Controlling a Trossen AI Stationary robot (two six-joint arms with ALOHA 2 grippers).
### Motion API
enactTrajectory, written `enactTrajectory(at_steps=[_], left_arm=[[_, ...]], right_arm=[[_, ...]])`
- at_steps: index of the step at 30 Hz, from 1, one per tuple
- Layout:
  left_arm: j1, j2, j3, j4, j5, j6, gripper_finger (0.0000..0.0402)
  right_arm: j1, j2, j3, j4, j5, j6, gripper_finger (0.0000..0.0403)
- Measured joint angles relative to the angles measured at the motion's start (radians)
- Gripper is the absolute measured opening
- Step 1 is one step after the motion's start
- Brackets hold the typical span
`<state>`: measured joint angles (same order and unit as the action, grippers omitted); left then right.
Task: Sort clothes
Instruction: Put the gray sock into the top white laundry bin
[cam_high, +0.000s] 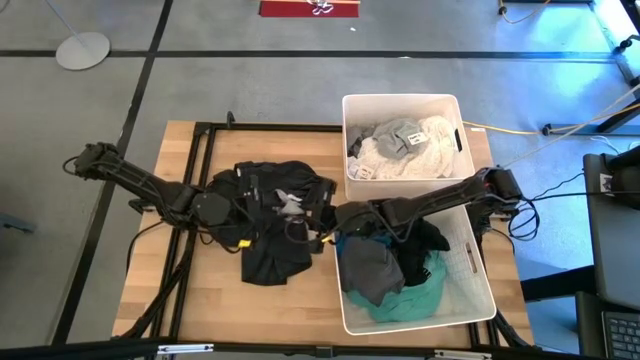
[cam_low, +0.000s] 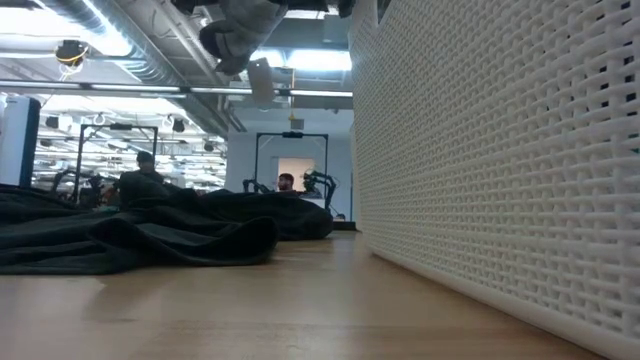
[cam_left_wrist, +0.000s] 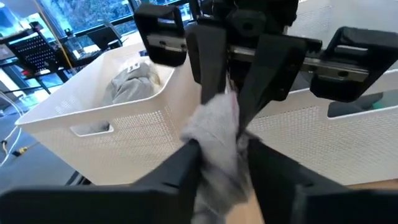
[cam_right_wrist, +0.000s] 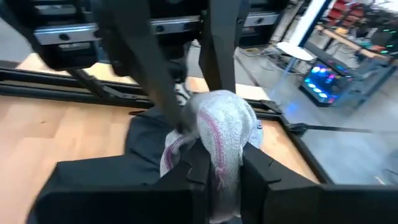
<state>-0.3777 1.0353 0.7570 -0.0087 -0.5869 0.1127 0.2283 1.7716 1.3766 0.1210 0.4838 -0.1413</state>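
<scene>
Soft grey sock (cam_right_wrist: 219, 134) bunched between both tools' fingers.

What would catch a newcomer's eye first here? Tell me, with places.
Both grippers meet over the table's middle on one light grey sock: the right gripper is closed on it, while the left gripper also brackets it. Beneath them sprawls a pile of black clothes. Two white bins stand on the right: the far bin holds pale clothes, the near bin dark and teal ones.
</scene>
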Motion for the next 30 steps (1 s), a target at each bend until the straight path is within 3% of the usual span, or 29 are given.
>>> enactTrajectory(at_steps=[7,18,24,30], left_arm=[[-0.018,-0.071,0.0,-0.142,0.001,-0.054,0.0196],[-0.022,-0.116,0.0,-0.549,-0.001,-0.382,0.0206],[-0.022,-0.103,-0.003,-0.584,-0.002,-0.444,0.0206],[-0.022,-0.101,-0.039,-0.575,-0.002,-0.476,0.0206]], right_arm=[[0.001,-0.09,0.0,-0.103,0.105,-0.028,0.0038],[-0.04,-0.35,0.0,-0.517,0.454,0.028,0.0044],[-0.162,-0.428,0.0,-0.747,0.462,0.175,0.0053],[-0.286,-0.426,0.0,-0.834,0.359,0.251,0.0072]])
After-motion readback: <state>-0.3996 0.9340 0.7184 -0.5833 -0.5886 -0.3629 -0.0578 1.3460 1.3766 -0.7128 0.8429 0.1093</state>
